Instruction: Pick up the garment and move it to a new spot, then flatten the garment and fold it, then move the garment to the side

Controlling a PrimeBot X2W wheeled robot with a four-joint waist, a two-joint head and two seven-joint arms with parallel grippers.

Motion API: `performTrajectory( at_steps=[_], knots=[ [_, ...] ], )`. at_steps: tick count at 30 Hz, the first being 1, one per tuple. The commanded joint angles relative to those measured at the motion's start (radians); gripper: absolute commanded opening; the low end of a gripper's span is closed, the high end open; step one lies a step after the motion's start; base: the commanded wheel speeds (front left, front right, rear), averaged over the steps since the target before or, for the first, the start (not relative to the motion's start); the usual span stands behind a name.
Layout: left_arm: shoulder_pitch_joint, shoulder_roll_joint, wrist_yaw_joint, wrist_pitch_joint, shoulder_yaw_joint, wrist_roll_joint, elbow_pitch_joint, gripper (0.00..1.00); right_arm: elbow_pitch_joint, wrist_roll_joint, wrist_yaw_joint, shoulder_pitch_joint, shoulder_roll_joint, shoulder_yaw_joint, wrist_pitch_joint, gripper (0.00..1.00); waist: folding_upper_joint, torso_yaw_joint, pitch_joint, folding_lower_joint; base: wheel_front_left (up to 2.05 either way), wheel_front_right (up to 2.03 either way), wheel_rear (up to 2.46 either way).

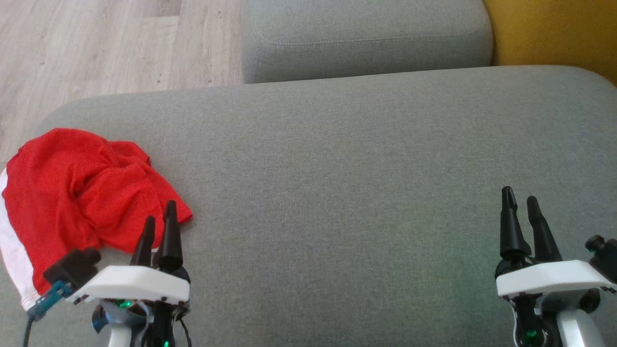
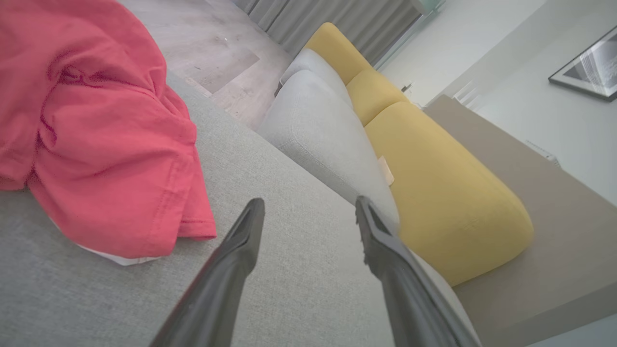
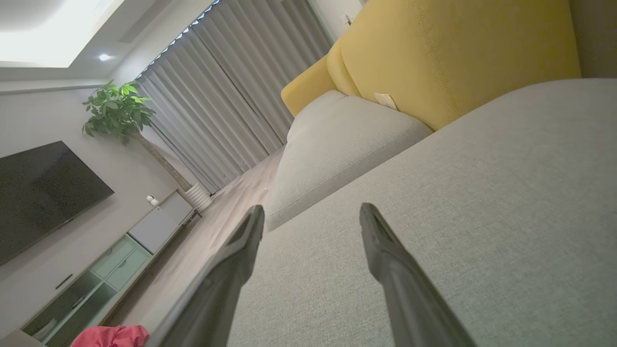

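Your left gripper [image 1: 159, 212] sits nearest you at the lower left, fingers spread and empty, its tips just beside the crumpled red garment [image 1: 72, 193], which lies at the left end of the grey seat cushion [image 1: 337, 159]. Your right gripper [image 1: 519, 195] is also spread, well apart from the garment, over bare cushion. Beyond are a second grey cushion [image 1: 366, 38], a yellow cushion [image 1: 554, 29] and wooden floor [image 1: 96, 48].

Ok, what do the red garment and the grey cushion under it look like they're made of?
Red garment: soft matte knit, likely cotton jersey; it crumples in loose folds and has a stitched hem. Grey seat cushion: matte woven upholstery fabric; a fine speckled weave shows.
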Motion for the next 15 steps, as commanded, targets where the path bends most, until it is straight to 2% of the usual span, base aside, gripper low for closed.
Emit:
performTrajectory(
  at_steps=[1, 15],
  knots=[
    [-0.029, 0.021, 0.007, -0.014, 0.007, 0.032, -0.044, 1.0, -0.046, -0.033, 0.0, -0.035, -0.004, 0.018, -0.013, 1.0, 0.0, 0.0, -0.001, 0.0, 0.0, 0.0, 0.0],
    [-0.048, 0.111, 0.145, -0.055, -0.159, 0.236, -0.036, 1.0, -0.068, -0.227, 0.0, -0.028, -0.005, 0.041, -0.054, 1.0, 0.0, 0.005, -0.007, 0.0, 0.0, 0.0, 0.0]
  ],
)
